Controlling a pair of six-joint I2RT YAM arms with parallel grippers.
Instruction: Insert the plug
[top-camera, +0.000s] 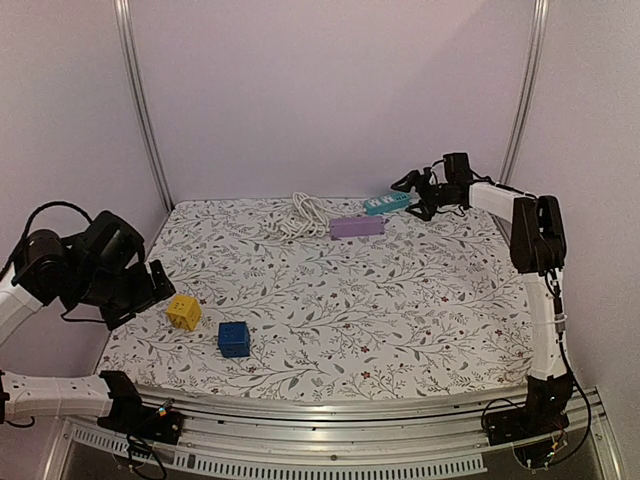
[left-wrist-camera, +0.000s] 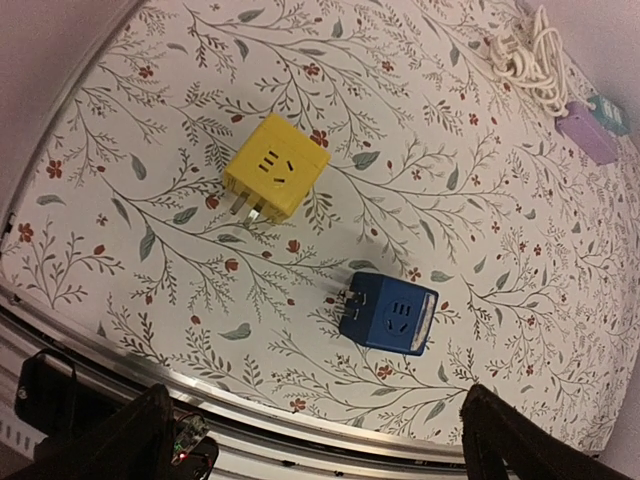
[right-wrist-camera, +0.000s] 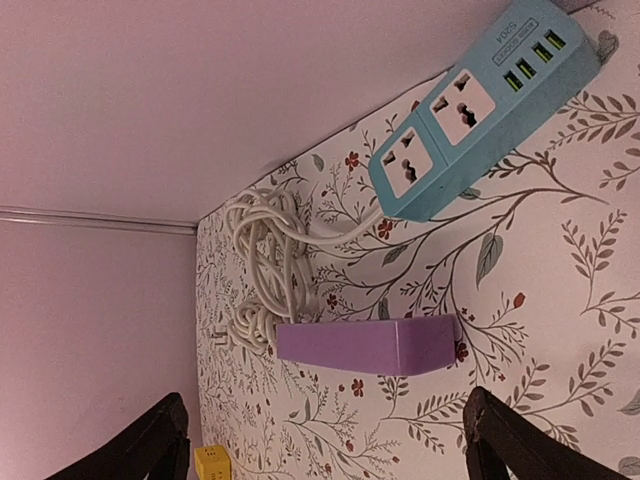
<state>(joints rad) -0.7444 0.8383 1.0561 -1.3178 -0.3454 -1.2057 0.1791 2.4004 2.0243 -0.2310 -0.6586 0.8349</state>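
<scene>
Left gripper (left-wrist-camera: 315, 395): we see its two fingers (left-wrist-camera: 140, 435) spread wide. It is released, with nothing between them and touching nothing, above the near left part of the table.
Right gripper (right-wrist-camera: 325, 400): also wide apart and empty. We find it at the far right corner, facing the power strip and the purple box, and clear of both.
Plugs: we count two cubes. The yellow plug (left-wrist-camera: 275, 168) shows metal prongs on its side. The blue plug (left-wrist-camera: 390, 312) lies just beside it, nearer the table's front edge, and they do not touch. Both rest on the cloth under the left gripper, well apart from the power strip.
Power strip (right-wrist-camera: 480, 100): one, teal, against the back wall. We count two sockets and four small ports on its face.
Purple box (right-wrist-camera: 370, 345): one, near the strip on its front side.
Cord (right-wrist-camera: 265, 260): one white bundle left of the purple box, joined to the strip.
Cloth (top-camera: 400, 300): one flowered sheet covering the table.
</scene>
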